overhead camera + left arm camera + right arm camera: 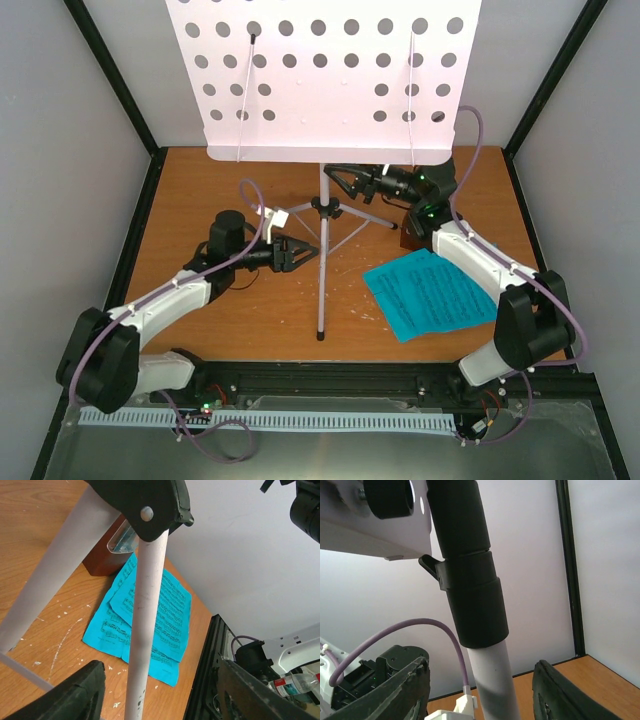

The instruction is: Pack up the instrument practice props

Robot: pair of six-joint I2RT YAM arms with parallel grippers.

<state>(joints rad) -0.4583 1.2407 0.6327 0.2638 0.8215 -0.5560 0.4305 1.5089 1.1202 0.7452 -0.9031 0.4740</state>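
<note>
The silvery music stand (322, 270) stands mid-table on its tripod, its hole-perforated desk (330, 80) at the back. My left gripper (305, 250) is open, with a pale stand tube (145, 630) between its fingers (65, 695), apart from both. My right gripper (335, 180) is open around the upper pole (490, 680), just below the black collar (470, 595). The cyan sheet-music pages (430, 295) lie at the right, and also show in the left wrist view (165, 615). The brown metronome (107, 555) stands behind them, mostly hidden by my right arm in the top view (409, 240).
White walls with black frame posts (120, 90) enclose the wooden table (230, 320). A black rail (330, 380) runs along the near edge. The tripod legs (365, 218) spread out between my two arms.
</note>
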